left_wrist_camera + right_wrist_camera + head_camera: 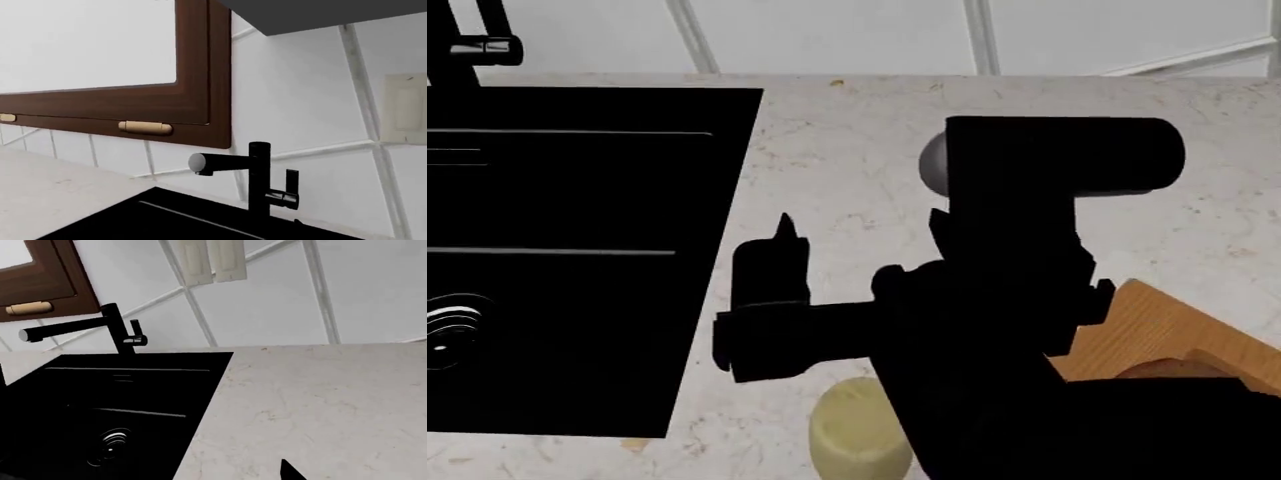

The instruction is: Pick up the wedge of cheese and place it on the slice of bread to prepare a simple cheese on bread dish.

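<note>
- The counter point(854, 130) is pale, speckled stone and fills most of the head view; the tiled wall point(827, 30) runs along its far edge.
- The sink point(561, 260) is a big black basin on the left, let into the counter; a black tap point(100, 330) stands at its back; a brown cabinet point(133, 105) with a gold handle hangs above, seen from the left wrist.
- The right arm point(1014, 290) is a big dark shape in the middle of the head view; it hides much of the counter below it.
- The wooden board point(1154, 335) peeks out at the right, partly under the arm; a brown edge at its near side may be the slice of bread point(1174, 368), but too little shows to be sure.
- The right claw point(767, 275) sticks out to the left of the arm, toward the sink; it is all black, so nobody can tell if it is open or closed; it seems to hold nothing.
- The wedge of cheese point(857, 430) is a small pale yellow lump at the near edge of the counter; it lies just near of the claw and a little to its right, apart from it.
- The left claw is not in view; its camera sees the wall, tap, cabinet, sink and counter.
- What could go wrong: the arm blocks the view, so the claw may come down off-centre and nudge the round cheese; it could then roll toward the sink or the counter's edge.
</note>
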{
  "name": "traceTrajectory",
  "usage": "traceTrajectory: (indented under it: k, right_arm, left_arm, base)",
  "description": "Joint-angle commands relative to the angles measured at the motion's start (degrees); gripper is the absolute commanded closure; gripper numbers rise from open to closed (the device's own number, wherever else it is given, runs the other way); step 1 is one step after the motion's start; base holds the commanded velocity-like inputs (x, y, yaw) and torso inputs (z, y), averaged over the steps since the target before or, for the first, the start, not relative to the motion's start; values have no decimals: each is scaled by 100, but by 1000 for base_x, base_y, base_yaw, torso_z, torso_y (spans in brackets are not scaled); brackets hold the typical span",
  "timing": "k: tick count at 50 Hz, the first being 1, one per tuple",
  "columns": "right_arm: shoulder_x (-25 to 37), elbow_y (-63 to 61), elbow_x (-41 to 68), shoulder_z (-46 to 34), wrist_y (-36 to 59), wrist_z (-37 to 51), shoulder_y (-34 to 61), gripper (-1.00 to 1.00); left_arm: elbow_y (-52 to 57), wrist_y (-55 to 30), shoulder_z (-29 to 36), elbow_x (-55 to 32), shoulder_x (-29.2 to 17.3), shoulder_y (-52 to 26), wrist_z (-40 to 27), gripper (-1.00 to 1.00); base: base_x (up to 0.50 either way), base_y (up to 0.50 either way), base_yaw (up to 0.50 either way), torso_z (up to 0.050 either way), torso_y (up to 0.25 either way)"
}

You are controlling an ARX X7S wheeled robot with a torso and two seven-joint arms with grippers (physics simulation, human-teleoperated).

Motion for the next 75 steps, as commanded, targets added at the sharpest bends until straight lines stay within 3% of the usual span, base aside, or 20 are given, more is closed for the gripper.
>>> traceTrajectory:
  k: [1,4,16,27,49,75]
  right_arm:
    - [224,539,848,-619,-416,881,320,-100]
    - [207,590,883,-685,-635,1014,410,-100]
    - [1170,573,1810,-2499,-2327,1204,1232,-100]
    - [1988,295,2613,-4218,-3749,1199,2134,-100]
    - [2104,967,2907,-5188,-3883,937,2765,-100]
    - [2055,1291,2678,-5491,-4007,371,2354,-100]
  left_arm:
    - [-391,264,-149,143,-77,-69,-118,-100]
    - [-384,287,-213,132,-62,-62,-169,-100]
    - [-89,-122,-210,85,-11,-137,-324,-100]
    - [-389,106,-233,69,26,-185,-287,-100]
    - [-408,136,-288,-16,5,-157,-260,-100]
    - [-414,158,-262,-21,-16,-151,-282,-100]
  base:
    - [0,0,0,0,0]
    - [0,0,0,0,0]
    - [0,0,0,0,1]
    - [0,0,0,0,0]
    - [0,0,0,0,0]
    - [0,0,0,0,0]
